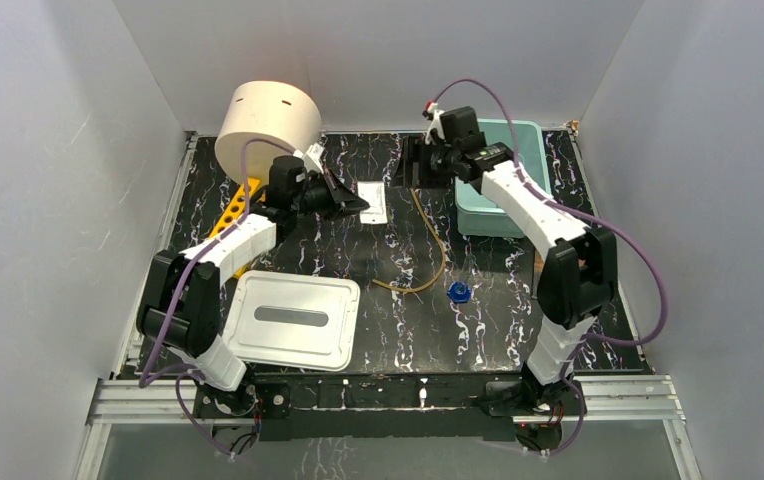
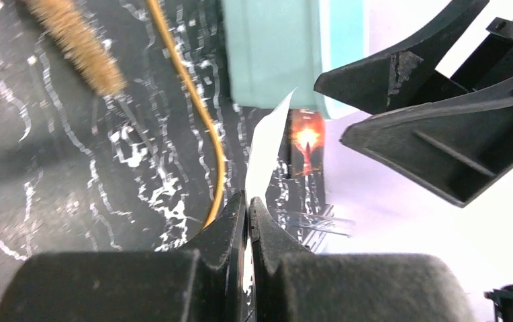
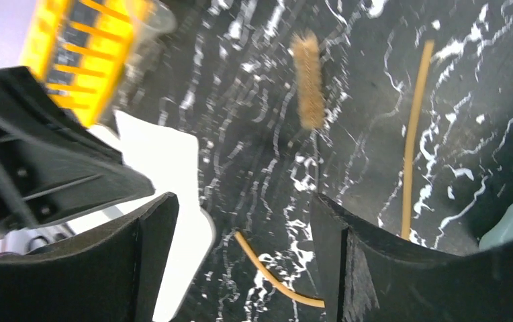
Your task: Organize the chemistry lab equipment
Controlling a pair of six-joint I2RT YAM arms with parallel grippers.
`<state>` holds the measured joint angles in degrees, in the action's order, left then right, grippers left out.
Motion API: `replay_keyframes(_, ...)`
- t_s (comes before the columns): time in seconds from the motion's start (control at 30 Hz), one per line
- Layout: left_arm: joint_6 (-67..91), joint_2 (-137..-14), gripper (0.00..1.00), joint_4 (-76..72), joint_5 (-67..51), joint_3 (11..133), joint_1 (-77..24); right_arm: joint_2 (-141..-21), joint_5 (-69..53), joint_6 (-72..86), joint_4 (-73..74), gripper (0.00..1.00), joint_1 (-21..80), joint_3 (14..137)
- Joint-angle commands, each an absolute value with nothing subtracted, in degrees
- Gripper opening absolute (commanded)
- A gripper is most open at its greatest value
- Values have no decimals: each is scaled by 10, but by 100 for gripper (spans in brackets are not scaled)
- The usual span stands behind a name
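My left gripper (image 1: pixel 355 205) (image 2: pixel 248 201) is shut on the edge of the white packet (image 1: pixel 374 203) (image 2: pixel 267 151), which stands up thin between its pads. My right gripper (image 1: pixel 416 160) (image 3: pixel 244 215) hangs just beyond the packet (image 3: pixel 166 161), jaws wide open, with table and a piece of tan rubber tube (image 3: pixel 274 275) showing between them. The tube (image 1: pixel 438 255) (image 2: pixel 193 100) curls across the middle of the table. A brush (image 2: pixel 76 43) (image 3: pixel 307 80) lies near it. The yellow holed rack (image 1: pixel 233 215) (image 3: pixel 79 54) is at the back left.
A teal bin (image 1: pixel 503 190) (image 2: pixel 277 47) stands at the back right. A big cream cylinder (image 1: pixel 268 125) is at the back left. A flat silver tray (image 1: pixel 293 320) lies at the near left, and a blue cap (image 1: pixel 459 292) lies near the middle.
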<state>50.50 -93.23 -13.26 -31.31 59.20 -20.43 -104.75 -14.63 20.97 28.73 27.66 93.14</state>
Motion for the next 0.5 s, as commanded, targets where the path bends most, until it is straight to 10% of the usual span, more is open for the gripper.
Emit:
replay_keyframes(0.0,492,-901,0,-161,-386,639,-201,-1000,-244,259,217,81,251,940)
replay_keyframes(0.17,582,-890,0,-248,-415,656,-201,-979,-353,274,169,81,246,928)
replay_keyframes(0.47,662,-889,0,-351,-428,638,-201,-936,-404,361,61,52,223,849)
